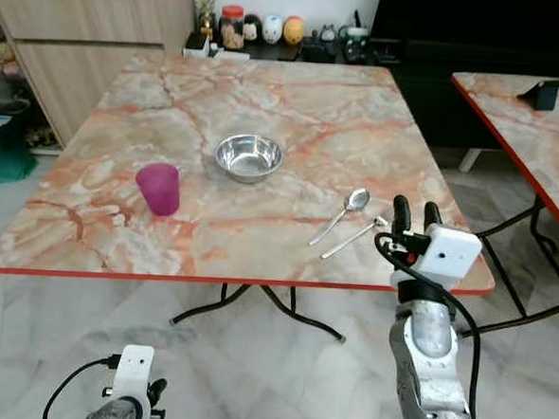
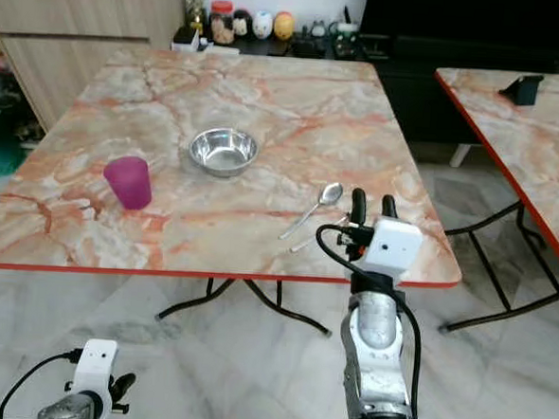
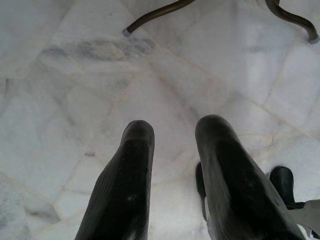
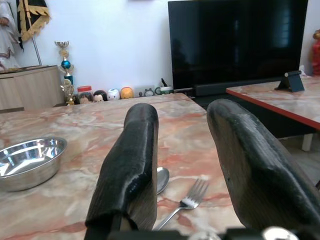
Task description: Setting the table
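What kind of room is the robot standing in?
Probably a home's living and dining room. A marble-patterned table holds a steel bowl, a purple cup, a spoon and a fork. Behind it stand a big black TV and a wooden cabinet.
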{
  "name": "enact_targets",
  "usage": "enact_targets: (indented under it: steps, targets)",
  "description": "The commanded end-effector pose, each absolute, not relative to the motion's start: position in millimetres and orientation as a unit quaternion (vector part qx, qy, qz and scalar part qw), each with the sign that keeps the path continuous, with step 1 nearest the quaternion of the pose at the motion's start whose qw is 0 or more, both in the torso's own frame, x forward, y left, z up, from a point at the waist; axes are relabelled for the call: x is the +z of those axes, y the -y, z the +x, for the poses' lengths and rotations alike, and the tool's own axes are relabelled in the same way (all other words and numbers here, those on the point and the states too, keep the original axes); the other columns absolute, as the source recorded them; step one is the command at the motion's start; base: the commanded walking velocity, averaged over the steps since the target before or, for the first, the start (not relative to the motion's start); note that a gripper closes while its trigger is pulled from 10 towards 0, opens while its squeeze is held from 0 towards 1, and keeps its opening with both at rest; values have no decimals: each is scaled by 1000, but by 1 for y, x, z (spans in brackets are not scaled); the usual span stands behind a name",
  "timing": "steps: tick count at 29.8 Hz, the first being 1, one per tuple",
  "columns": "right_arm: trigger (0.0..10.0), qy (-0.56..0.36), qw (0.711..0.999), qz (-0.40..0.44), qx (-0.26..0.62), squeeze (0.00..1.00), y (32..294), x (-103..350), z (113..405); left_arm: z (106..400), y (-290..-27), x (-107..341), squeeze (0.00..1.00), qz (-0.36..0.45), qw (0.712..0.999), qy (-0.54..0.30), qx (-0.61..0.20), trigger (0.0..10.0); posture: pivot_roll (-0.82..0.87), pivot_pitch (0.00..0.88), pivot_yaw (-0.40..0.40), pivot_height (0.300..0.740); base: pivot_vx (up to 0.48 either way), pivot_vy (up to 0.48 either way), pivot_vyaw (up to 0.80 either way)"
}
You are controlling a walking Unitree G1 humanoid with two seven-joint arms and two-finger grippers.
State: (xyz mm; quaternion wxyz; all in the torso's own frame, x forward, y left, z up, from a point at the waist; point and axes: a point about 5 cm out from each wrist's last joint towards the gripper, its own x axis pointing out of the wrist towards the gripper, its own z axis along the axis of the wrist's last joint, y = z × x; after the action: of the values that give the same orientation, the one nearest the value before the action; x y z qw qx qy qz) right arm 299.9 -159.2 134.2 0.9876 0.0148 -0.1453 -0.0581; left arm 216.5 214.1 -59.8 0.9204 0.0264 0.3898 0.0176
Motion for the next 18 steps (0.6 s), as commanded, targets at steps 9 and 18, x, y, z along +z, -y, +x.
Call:
enact_targets:
  steps: [9, 18]
  targets:
    - [10000, 146, 988, 12, -54, 0, 158, 136, 301, 214, -215, -62, 0, 23, 918, -395, 21, 10000, 2, 0, -8, 740, 0, 395, 0]
    - [10000, 148, 987, 10, -55, 0, 159, 137, 301, 214, -215, -61, 0, 23, 918, -394, 21, 10000, 0, 0, -4, 740, 0, 480, 0]
